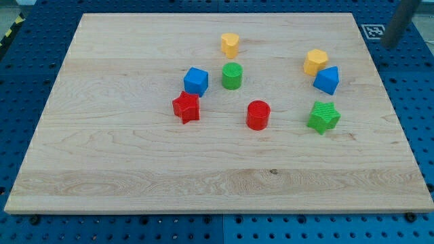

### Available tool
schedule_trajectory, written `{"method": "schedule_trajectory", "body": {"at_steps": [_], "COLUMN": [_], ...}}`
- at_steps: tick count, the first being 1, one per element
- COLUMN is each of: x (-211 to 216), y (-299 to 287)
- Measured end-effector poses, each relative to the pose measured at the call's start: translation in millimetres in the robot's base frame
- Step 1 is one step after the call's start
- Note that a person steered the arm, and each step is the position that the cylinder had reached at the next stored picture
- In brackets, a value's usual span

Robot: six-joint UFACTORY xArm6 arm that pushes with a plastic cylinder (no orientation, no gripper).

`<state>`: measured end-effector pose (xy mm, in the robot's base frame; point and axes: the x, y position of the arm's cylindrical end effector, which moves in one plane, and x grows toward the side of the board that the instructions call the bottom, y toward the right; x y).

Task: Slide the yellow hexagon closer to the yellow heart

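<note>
The yellow hexagon [314, 62] lies on the right part of the wooden board [135, 163], touching a blue block [327, 80] at its lower right. The yellow heart [230, 45] lies near the top middle, well to the left of the hexagon. A blurred grey rod comes in at the view's top right corner. My tip [388, 42] is off the board's right edge, to the upper right of the hexagon and apart from every block.
A green cylinder [232, 75] sits just below the heart, with a blue cube [196, 80] and a red star [186, 107] to its lower left. A red cylinder [258, 114] and a green star [323, 116] lie lower down. A marker tag [371, 30] lies beside the board's top right corner.
</note>
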<state>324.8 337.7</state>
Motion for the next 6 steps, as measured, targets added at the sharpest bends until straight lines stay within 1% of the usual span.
{"method": "schedule_trajectory", "body": {"at_steps": [1,2,3,4,5,6], "x": [45.2,48.1,51.2,51.1,39.8,33.2], "y": [-0.4,-10.6,-87.0,-108.6,-118.0,-165.8]}}
